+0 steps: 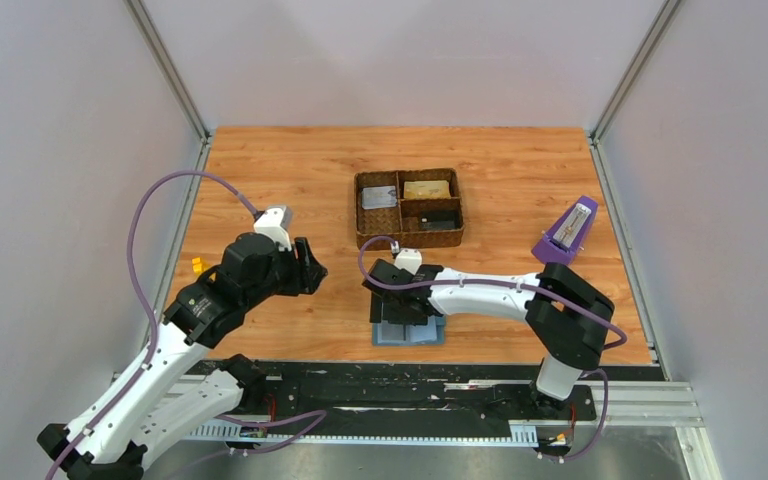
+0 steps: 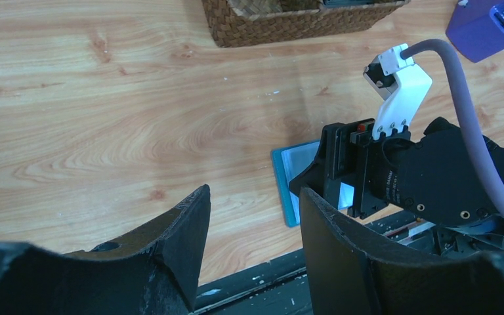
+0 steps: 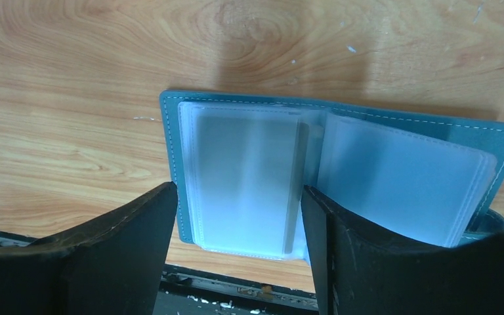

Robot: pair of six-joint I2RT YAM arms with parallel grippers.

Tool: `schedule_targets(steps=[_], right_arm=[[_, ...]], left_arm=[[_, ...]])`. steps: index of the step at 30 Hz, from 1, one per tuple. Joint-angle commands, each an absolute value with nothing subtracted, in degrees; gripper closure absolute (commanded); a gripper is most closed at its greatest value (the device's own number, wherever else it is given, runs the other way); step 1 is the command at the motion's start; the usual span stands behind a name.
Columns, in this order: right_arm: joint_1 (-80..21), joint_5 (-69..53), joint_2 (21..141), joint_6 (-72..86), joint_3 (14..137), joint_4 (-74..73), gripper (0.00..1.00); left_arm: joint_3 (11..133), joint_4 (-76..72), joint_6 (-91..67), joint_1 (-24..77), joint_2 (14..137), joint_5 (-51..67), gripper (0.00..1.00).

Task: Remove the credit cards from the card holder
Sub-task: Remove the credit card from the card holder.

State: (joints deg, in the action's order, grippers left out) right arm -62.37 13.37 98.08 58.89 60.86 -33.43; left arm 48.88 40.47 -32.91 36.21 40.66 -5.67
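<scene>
While the right gripper (image 3: 237, 190) and left gripper (image 2: 254, 197) gape empty, pinch a card's edge, not the card holder (image 3: 394, 164).

White arm links (image 1: 480, 293), black joints, lilac cables (image 1: 131, 250). Left gripper (image 2: 254, 193), right gripper (image 3: 237, 190): black wedge-shaped fingers (image 3: 125, 249).

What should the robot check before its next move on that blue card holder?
1. The card holder lies open on the table: ok.
2. The right gripper is open and poised over the clear sleeves: ok.
3. The right gripper holds nothing: ok.
4. A card sits in the sleeves, ready to pull: cannot tell, since they look frosted.
5. The left gripper is open, empty and off to the side of the card holder: ok.
</scene>
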Motion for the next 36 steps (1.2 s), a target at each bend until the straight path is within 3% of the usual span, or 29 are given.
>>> schedule_targets(steps=[1, 15, 36], right_arm=[[-63.0, 16.1, 99.6, 59.9, 62.9, -35.2, 0.30], [-63.1, 16.1, 98.9, 60.3, 62.1, -33.8, 0.47], [-62.1, 12.4, 91.0, 60.1, 54.6, -23.8, 0.51]], left_arm=[[47.9, 39.4, -33.3, 36.0, 40.6, -5.9, 0.40], [45.8, 37.0, -35.2, 36.1, 42.7, -2.9, 0.40], [37.4, 23.1, -42.2, 36.0, 54.1, 12.4, 0.44]])
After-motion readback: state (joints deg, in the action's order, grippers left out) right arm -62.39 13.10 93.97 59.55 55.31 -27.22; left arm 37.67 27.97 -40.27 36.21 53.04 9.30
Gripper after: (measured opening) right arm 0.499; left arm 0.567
